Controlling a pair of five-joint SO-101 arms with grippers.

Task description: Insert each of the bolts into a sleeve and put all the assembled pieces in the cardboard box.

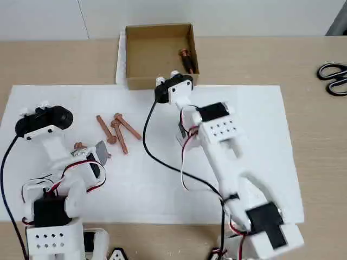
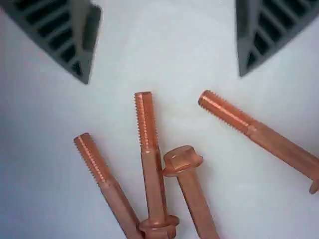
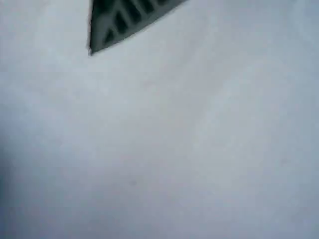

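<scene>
Nearest me, the left claw (image 2: 164, 72) hangs over the white sheet (image 1: 260, 124) with its fingers (image 2: 75, 40) spread wide and nothing between them. Just past their tips four copper bolts (image 2: 149, 164) lie loose on the paper, two of them touching. Further up the sheet the right arm (image 1: 222, 141) is stretched out with its wrist just short of the cardboard box (image 1: 154, 54), and of the right claw (image 3: 122, 22) one dark fingertip shows close over bare paper (I cannot tell how far it gapes or whether it grips anything). The box itself sits at the sheet's far edge with copper pieces (image 1: 187, 60) against one wall.
</scene>
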